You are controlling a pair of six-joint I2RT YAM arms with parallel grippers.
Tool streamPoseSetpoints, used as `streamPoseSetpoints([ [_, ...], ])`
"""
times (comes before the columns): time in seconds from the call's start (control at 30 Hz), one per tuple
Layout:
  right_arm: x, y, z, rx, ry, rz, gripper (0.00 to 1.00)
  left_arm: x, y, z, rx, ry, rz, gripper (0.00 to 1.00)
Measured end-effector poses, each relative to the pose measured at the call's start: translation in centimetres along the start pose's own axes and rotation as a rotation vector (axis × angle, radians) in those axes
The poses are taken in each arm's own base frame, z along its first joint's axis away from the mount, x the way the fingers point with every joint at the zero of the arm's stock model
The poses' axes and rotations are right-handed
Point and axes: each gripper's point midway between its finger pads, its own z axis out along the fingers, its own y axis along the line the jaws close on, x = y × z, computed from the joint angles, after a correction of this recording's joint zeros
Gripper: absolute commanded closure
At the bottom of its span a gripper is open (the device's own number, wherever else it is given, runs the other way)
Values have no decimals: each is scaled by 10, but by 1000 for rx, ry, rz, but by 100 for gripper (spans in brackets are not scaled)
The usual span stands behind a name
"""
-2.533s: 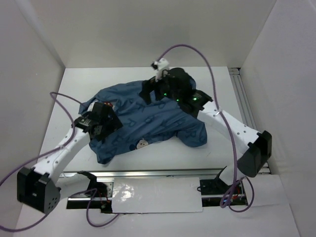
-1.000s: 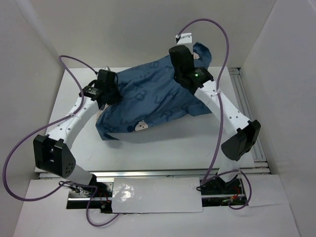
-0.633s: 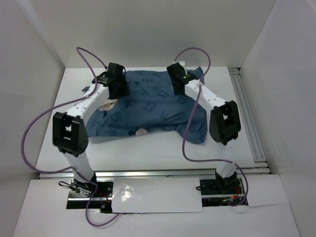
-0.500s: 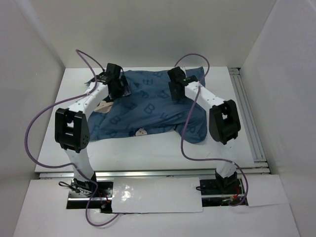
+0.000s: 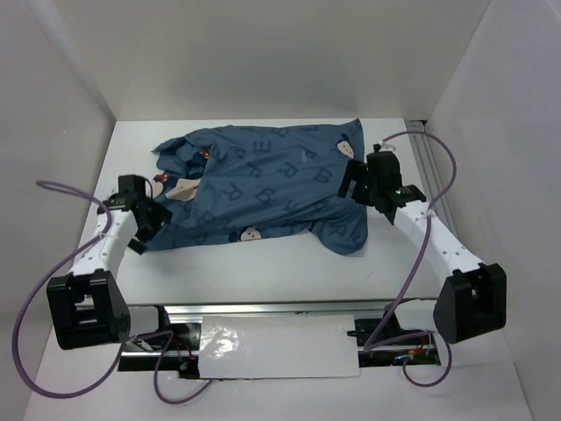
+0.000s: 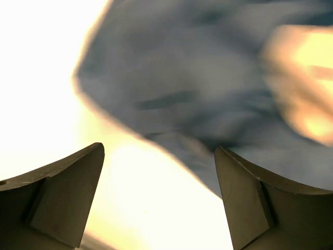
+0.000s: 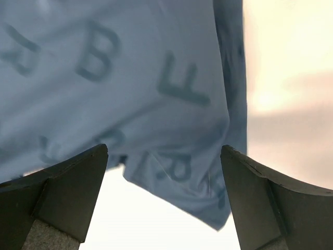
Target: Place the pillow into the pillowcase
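The blue pillowcase (image 5: 263, 184), printed with letters and mouse faces, lies spread and bulging across the middle of the table. The pillow is hidden; no plain white cushion shows in any view. My left gripper (image 5: 156, 219) sits at the case's near left corner, open, with nothing between its fingers. In the left wrist view the left gripper (image 6: 159, 156) faces blurred blue fabric (image 6: 197, 94) over the bright table. My right gripper (image 5: 349, 182) hovers at the case's right side, open and empty. The right wrist view shows the right gripper (image 7: 164, 151) above the case's hanging corner (image 7: 130, 78).
White walls enclose the table (image 5: 263, 263) on the left, back and right. An aluminium rail (image 5: 431, 167) runs along the right edge and another (image 5: 263, 307) along the front. Purple cables (image 5: 53, 263) loop off both arms.
Both grippers have opened and let go of the blue fabric. Both arms drew back from the far edge to the case's sides, and the pillowcase settled onto the table.
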Motion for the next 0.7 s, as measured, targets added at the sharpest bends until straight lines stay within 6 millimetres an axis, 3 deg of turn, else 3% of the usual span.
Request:
streamPoseSetpoints([
  [0.1,29,-13,6,15,73,40,4,25,50,24,-138,66,-95,0],
  [0.2,45,-21,9,21,130,53,1,34,77,35,-208,86,-152,0],
  [0.37,53,-26,10,21,151,60,0,16,68,55,-149,32,-194,0],
  [0.53,75,-41,1,43,186,72,0,15,55,78,-86,36,-163,4],
  [0.57,78,-44,-2,49,189,78,0,11,51,81,-69,24,-163,11],
  [0.67,81,-50,-7,55,190,91,0,3,43,91,-41,2,-166,89],
  [0.7,82,-51,-8,54,191,93,0,3,42,95,-40,8,-162,100],
])
